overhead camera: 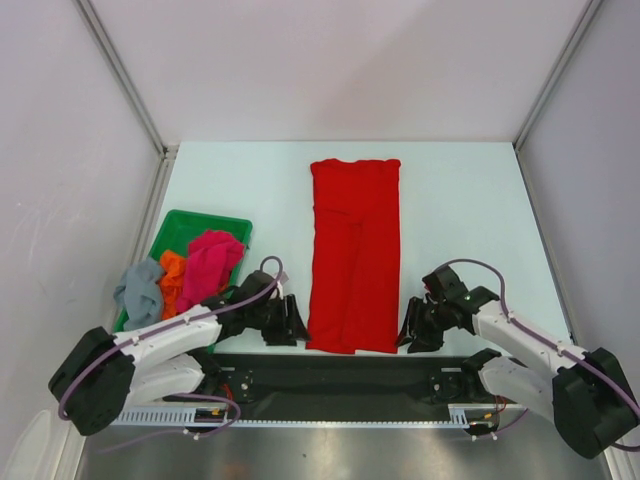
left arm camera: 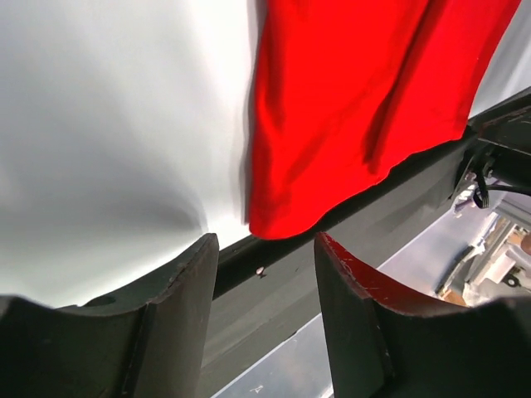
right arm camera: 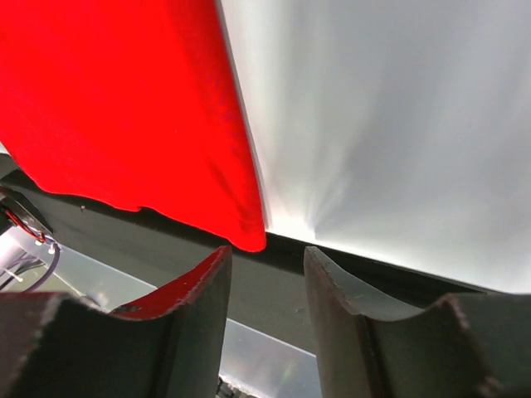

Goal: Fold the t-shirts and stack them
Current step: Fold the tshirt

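A bright red t-shirt (overhead camera: 354,250) lies flat in a long narrow strip down the middle of the table, its near end hanging over the table's front edge. My left gripper (overhead camera: 293,321) is open and empty beside the shirt's near left corner (left arm camera: 278,222). My right gripper (overhead camera: 411,327) is open and empty beside the near right corner (right arm camera: 249,236). A magenta-pink shirt (overhead camera: 211,258), an orange shirt (overhead camera: 173,278) and a grey-blue shirt (overhead camera: 139,290) lie crumpled in and over the green tray (overhead camera: 176,229) at the left.
A black rail (overhead camera: 330,372) runs along the table's front edge under the shirt's near end. Metal frame posts (overhead camera: 125,80) stand at the back corners. White walls close in the left and right sides.
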Robot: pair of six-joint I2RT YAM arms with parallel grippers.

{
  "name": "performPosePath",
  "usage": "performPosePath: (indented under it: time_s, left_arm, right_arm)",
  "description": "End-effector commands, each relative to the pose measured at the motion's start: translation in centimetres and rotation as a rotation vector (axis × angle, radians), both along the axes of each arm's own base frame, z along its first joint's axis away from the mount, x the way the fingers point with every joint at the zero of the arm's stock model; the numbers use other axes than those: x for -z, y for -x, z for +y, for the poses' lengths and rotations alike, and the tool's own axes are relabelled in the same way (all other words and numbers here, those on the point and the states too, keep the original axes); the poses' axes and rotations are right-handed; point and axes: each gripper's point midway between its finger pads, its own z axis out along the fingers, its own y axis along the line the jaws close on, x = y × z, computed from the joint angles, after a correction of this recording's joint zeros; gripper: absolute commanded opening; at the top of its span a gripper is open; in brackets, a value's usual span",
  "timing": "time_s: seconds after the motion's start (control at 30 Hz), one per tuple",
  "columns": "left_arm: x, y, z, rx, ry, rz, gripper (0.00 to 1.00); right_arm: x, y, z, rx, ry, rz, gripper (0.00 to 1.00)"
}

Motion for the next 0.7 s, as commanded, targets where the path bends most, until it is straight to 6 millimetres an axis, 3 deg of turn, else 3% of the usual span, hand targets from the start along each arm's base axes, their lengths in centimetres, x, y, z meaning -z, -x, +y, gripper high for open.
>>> performPosePath:
  time_s: [0.0,0.67]
  left_arm:
    - [-0.2,-0.2,-1.1,0.008,0.049,0.028,0.54]
    - [2.4,0.0,-0.2,-0.045,-0.058,0.127,0.50]
  right_arm:
    - [-0.1,-0.8,0.6,0.002,-0.036,-0.027,0.45]
    - [1.0,-0.8,0.6,-0.025,-0.049,-0.010,0.40]
